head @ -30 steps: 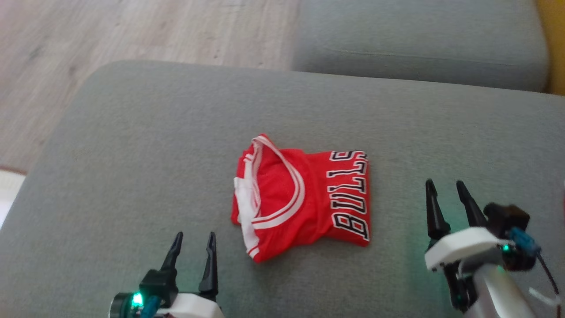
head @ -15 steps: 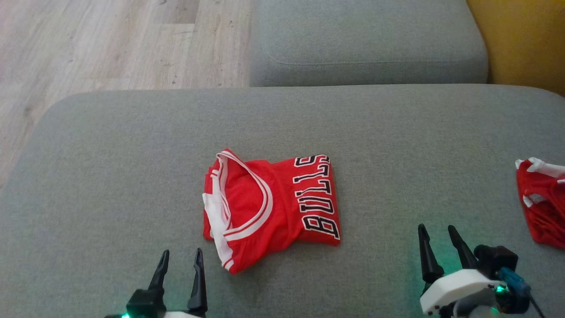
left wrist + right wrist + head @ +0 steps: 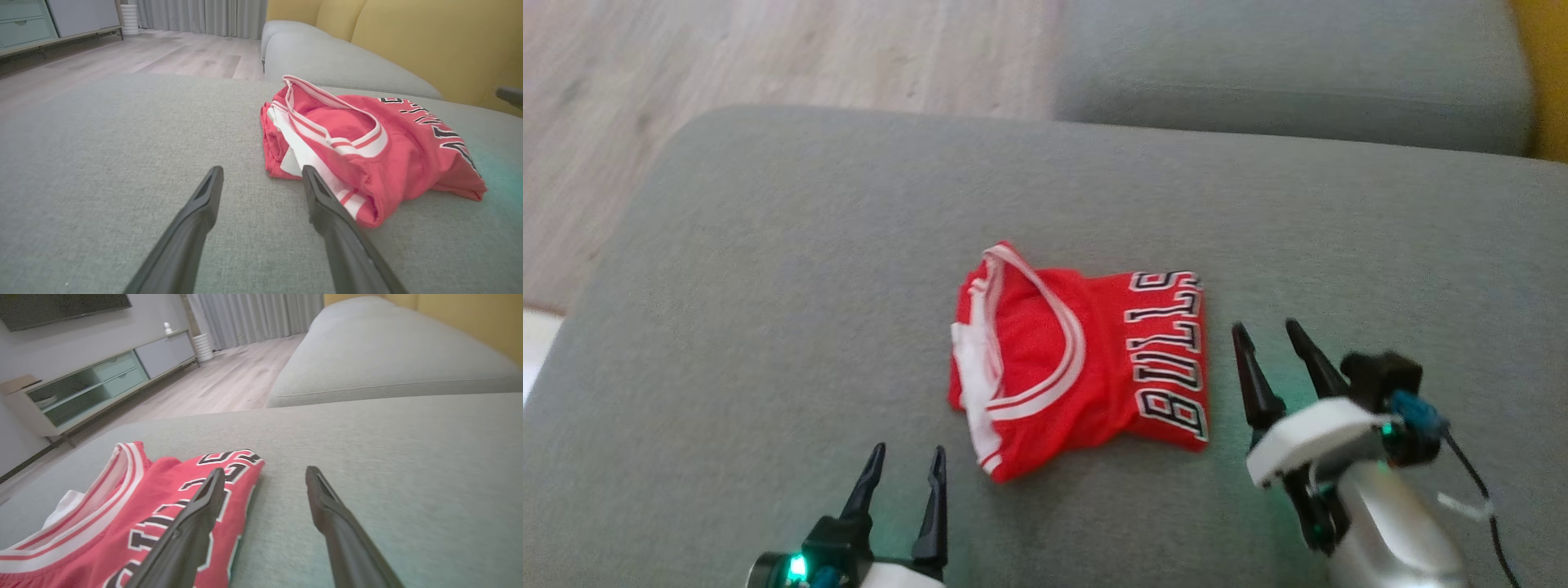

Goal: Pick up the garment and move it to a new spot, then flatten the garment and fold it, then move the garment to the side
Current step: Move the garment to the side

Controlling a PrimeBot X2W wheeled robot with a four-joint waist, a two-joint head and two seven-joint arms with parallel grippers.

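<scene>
The head camera has swung, yet the folded red garment [image 3: 1078, 359] lies unmoved in the middle of the grey sofa cushion [image 3: 768, 269]. Measured against it, the right pincer [image 3: 1266, 325] has come in from well apart to just beside the lettered edge at 3 o'clock, fingers spread and empty. The left pincer [image 3: 908, 449], also spread and empty, waits near the garment's corner at 7 o'clock. With the folding apparently done, this looks like the approach for shifting it aside.
</scene>
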